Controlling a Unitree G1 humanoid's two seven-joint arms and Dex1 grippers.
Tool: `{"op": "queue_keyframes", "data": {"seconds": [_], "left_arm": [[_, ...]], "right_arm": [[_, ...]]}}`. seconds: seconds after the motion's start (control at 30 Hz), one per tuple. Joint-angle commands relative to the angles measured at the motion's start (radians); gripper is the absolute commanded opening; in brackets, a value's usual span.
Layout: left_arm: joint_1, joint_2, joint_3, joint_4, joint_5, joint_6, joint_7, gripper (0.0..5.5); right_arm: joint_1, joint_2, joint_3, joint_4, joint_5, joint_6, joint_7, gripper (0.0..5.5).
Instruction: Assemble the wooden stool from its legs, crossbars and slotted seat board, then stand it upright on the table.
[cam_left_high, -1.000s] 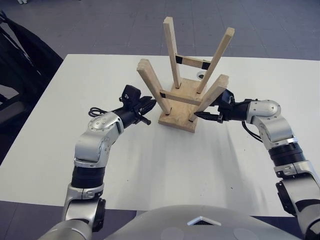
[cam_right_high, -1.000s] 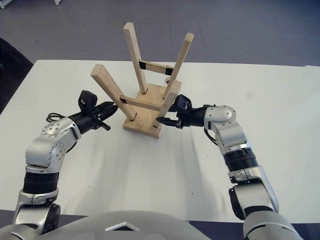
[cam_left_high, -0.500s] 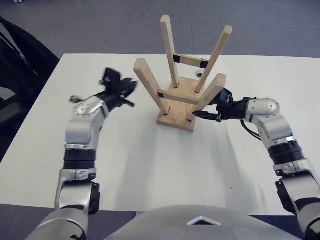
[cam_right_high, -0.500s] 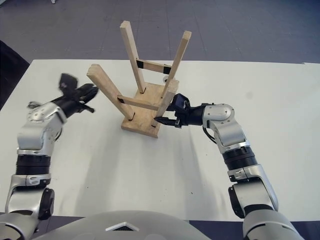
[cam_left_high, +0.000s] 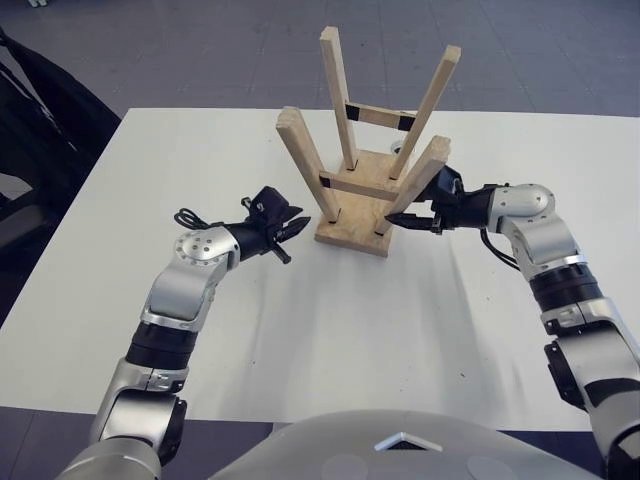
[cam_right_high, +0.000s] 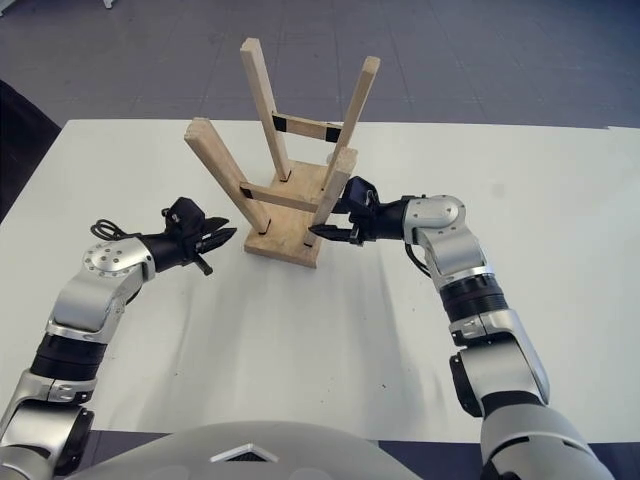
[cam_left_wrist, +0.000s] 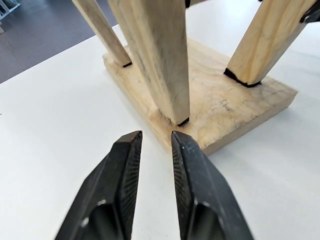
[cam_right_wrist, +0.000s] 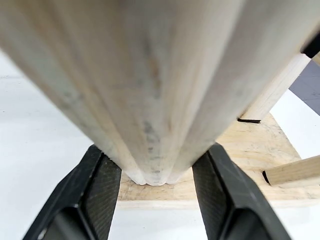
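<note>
right gripper (cam_left_high: 393, 218) clamps a pale, grainy wooden leg (cam_left_high: 419, 181) of the upturned stool (cam_left_high: 361, 180)

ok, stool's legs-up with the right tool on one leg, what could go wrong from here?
1. The right tool grips a single leg low by the seat board; lifting there may pull it from its slot.
2. The left tool is open, clear of the board, so the stool could swing or tip during the flip.
</note>
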Motion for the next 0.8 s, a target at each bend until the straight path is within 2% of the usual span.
{"op": "queue_keyframes", "data": {"seconds": [0.03,0.13,0.27,0.4,0.53,0.57,0.73,0.8], "left_arm": [[0.003,-0.023,-0.064,0.034,0.053,0.044,0.008,1.09],[0.001,-0.013,-0.060,0.053,0.057,0.060,-0.010,1.09],[0.028,0.066,0.008,0.149,0.062,0.033,-0.036,1.09],[0.070,0.120,0.066,0.184,0.056,0.025,-0.053,1.09],[0.058,0.083,0.065,0.181,0.054,0.014,-0.040,1.09],[0.054,0.072,0.063,0.174,0.053,0.017,-0.035,1.09],[0.054,0.032,0.066,0.144,0.046,0.030,-0.020,1.09],[0.065,0.028,0.053,0.120,0.052,0.046,-0.024,1.09]], "right_arm": [[-0.037,0.002,0.053,0.182,-0.102,-0.061,0.060,2.02],[-0.080,-0.006,0.067,0.209,-0.091,-0.114,0.179,2.02],[-0.105,-0.033,0.059,0.171,-0.061,-0.112,0.289,2.02],[-0.050,-0.048,0.034,0.064,-0.024,-0.058,0.307,2.02],[0.033,-0.052,0.027,-0.036,-0.019,-0.024,0.281,2.02],[0.042,-0.050,0.025,-0.044,-0.025,-0.026,0.265,2.40],[0.053,-0.013,-0.037,-0.064,0.001,0.035,0.173,3.33],[0.071,-0.048,-0.043,-0.092,-0.012,0.057,0.176,3.33]]}}
